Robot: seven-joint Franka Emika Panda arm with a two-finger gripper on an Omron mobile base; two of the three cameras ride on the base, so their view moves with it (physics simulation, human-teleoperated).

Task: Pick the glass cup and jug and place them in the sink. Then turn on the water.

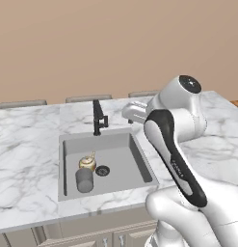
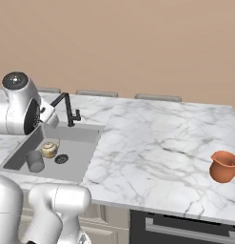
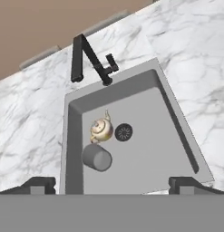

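The dark-grey glass cup [image 1: 84,179] [image 2: 35,161] [image 3: 97,157] stands upright in the grey sink [image 1: 125,159] [image 2: 78,157] [image 3: 149,136], at its left side near the round drain [image 3: 124,132]. The orange jug [image 2: 223,166] stands on the marble counter far to the right, near the front edge. My gripper [image 3: 112,183] hangs open and empty above the sink's near side, and the cup lies just ahead of it. No water shows at the black tap [image 1: 97,117] [image 2: 69,109] [image 3: 90,61].
A small golden teapot-like vessel [image 1: 87,162] [image 2: 49,149] [image 3: 102,130] sits in the sink right behind the cup. White marble counter [image 2: 152,143] stretches wide between the sink and the jug. Chair backs [image 1: 89,98] line the counter's far edge.
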